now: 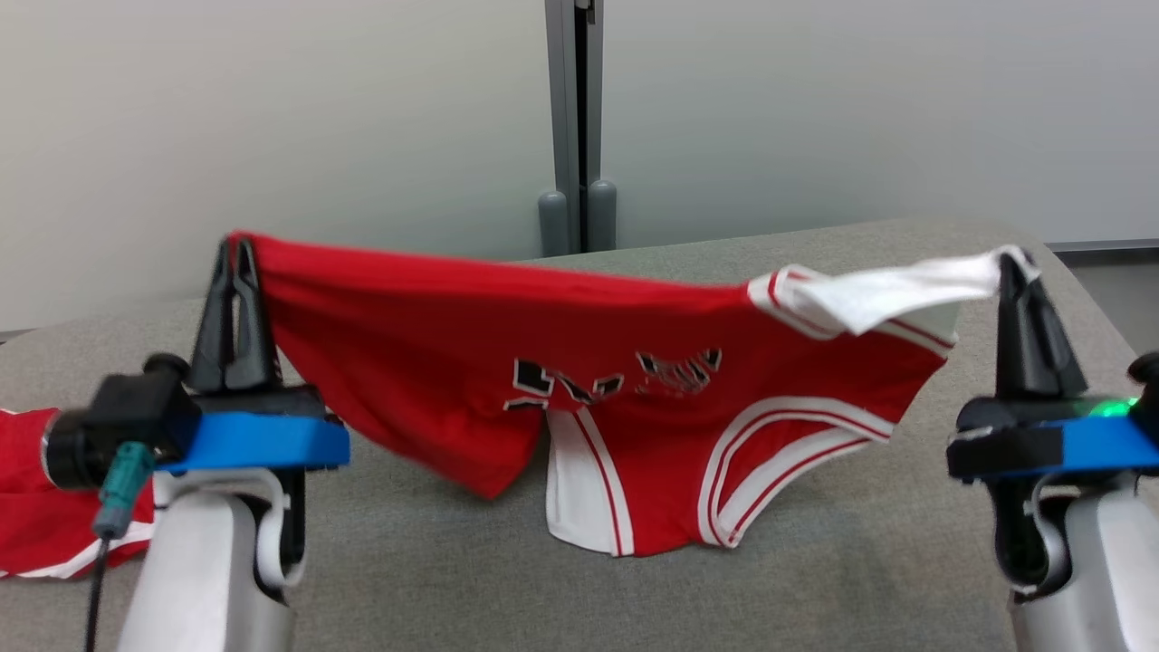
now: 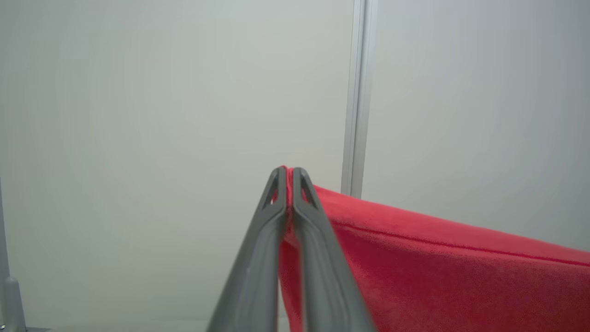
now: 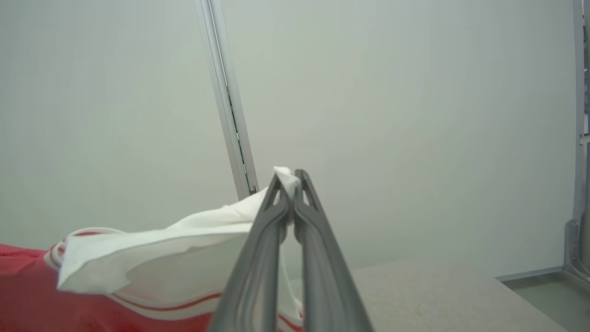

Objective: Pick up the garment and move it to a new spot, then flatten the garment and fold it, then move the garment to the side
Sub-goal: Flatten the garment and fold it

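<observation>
The garment [image 1: 579,362] hangs spread between the two grippers above the grey table [image 1: 815,580], in front of a pale wall with a grey post [image 1: 575,118]. It is red, with a white panel low in the middle, curved white bands edged in thin red stripes on its right half, and black-and-white lettering across the centre, too crumpled to read. Its top edge runs taut from the upper left down toward the right, where a white strip twists away to the right. The left part droops to a red point and the middle hangs lowest, close to the table; whether it touches cannot be told. The left gripper [image 1: 237,249] is closed on the red upper corner, and its wrist view shows the gripper [image 2: 286,171] with both fingers pressed together on a thin red edge while the cloth [image 2: 438,258] slopes away to the right. The right gripper [image 1: 1014,263] is clamped on the end of the white strip; in its wrist view the gripper [image 3: 288,174] has a white tip poking out between the fingertips, with folded white cloth [image 3: 161,244] trailing left into red. More red cloth [image 1: 36,507] with white trim lies on the table at the far left.
</observation>
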{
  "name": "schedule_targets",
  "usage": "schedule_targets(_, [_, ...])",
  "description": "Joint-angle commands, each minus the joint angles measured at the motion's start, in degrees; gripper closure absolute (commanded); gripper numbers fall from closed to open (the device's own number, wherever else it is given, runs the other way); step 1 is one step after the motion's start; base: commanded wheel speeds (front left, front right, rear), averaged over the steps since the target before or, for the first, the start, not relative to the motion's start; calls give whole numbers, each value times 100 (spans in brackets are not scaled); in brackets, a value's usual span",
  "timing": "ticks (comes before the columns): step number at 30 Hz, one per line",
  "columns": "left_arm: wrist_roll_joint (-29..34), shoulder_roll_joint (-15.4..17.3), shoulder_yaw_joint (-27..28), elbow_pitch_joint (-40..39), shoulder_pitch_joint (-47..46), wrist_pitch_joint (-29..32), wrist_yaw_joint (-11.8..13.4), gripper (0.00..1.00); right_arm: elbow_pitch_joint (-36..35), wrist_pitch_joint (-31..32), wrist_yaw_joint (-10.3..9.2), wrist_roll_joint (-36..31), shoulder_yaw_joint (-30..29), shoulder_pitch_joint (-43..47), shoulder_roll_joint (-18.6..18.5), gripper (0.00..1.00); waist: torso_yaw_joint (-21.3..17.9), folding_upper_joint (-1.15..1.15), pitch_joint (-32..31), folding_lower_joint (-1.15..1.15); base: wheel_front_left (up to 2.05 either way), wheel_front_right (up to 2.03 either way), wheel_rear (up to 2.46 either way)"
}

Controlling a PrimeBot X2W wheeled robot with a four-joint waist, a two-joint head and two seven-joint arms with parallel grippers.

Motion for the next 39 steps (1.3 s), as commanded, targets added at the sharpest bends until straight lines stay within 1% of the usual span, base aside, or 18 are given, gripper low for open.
schedule_targets(1, [76,110,98,-116,-337,-1,-95,100,-141,-32,1,164,-2,-320,-116,100,21,0,-52,1,0,0,0])
schedule_targets(6, [268,354,204,-335,-1127,0,-272,100,-469,-31,1,432,21,-1140,-455,100,112,0,-88,1,0,0,0])
schedule_targets(9, [355,450,190,-385,-1630,0,-304,100,-541,-31,1,487,76,-1629,-676,100,166,0,-12,1,0,0,0])
schedule_targets(11, [434,503,146,-306,-1954,0,-307,100,-474,-30,1,450,139,-1967,-835,100,194,0,88,1,0,0,0])
schedule_targets(13, [492,544,95,-143,-2233,58,-315,100,-329,-29,1,450,142,-2250,-909,100,232,0,248,1,0,0,0])
schedule_targets(17, [472,477,-38,188,-2870,243,-323,100,29,-25,1,487,249,-2957,-996,100,285,0,802,1,0,0,0])
schedule_targets(20, [533,455,-80,525,-3486,281,-246,100,375,-27,1,326,370,-3659,-1124,100,321,0,1289,1,0,0,0])
schedule_targets(22, [626,499,-105,837,-3945,239,-167,100,643,-27,1,108,323,-4207,-1174,100,317,0,1606,1,0,0,0])
schedule_targets(25, [750,525,-90,1238,-4672,71,20,100,998,-29,1,-249,42,-5066,-1110,100,316,0,1971,1,0,0,0])
schedule_targets(28, [795,500,-5,1515,-5346,-1,234,100,1063,-31,0,-649,-390,-5888,-1059,100,313,0,2225,1,0,0,0])
schedule_targets(30, [872,480,-20,1341,-5598,-2,353,100,953,-31,-1,-904,-613,-6255,-1027,100,326,0,2337,1,0,0,0])
schedule_targets(32, [872,512,26,1184,-5620,-1,399,100,845,-27,-1,-1067,-733,-6448,-1022,100,333,0,2387,1,0,0,0])
schedule_targets(34, [772,527,134,1186,-5440,-1,423,100,846,-27,-1,-1089,-790,-6396,-1047,100,336,0,2421,1,0,0,0])
schedule_targets(39, [557,335,247,1425,-4530,3,304,100,1244,-29,-6,-659,-783,-5366,-1038,100,304,0,2442,1,0,0,0])
